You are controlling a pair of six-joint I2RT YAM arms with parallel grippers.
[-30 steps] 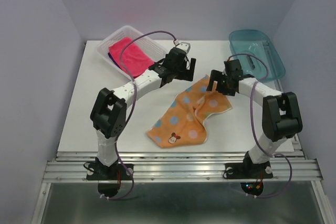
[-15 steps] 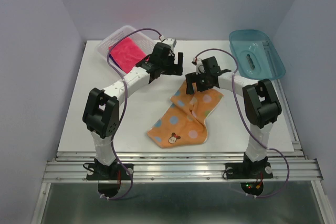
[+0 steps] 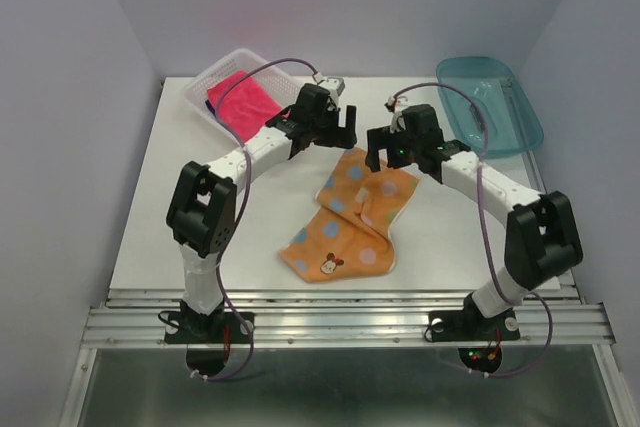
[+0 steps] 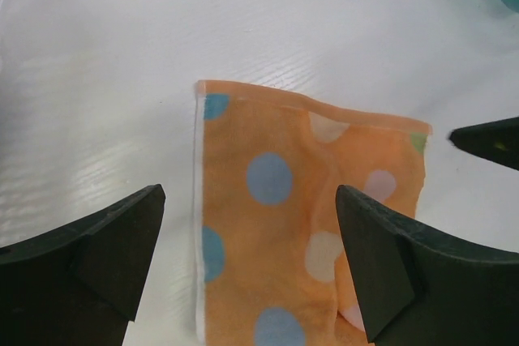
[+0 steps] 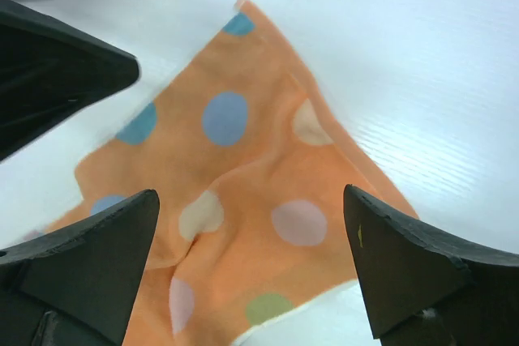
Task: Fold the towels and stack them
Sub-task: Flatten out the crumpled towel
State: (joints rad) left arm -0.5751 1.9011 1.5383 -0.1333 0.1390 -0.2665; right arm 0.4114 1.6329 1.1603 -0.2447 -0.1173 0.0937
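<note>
Left gripper (image 3: pixel 343 130) and right gripper (image 3: pixel 379 158) are converging above orange spotted towel (image 3: pixel 350 219), tabletop centre | both gaping wide, empty | cloth soft, light, limp: pinching far corners seems best

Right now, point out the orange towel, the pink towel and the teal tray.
orange towel (image 3: pixel 350 219): top view, its spotted middle.
pink towel (image 3: pixel 245 107): top view, its uncovered middle.
teal tray (image 3: pixel 515 97): top view, bare right side.

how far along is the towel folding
Done: nothing neatly folded or stacked. In hand: left gripper and right gripper, both open, hover over the rumpled orange towel, holding nothing. Left: folding it, then the pink towel in the basket.
</note>
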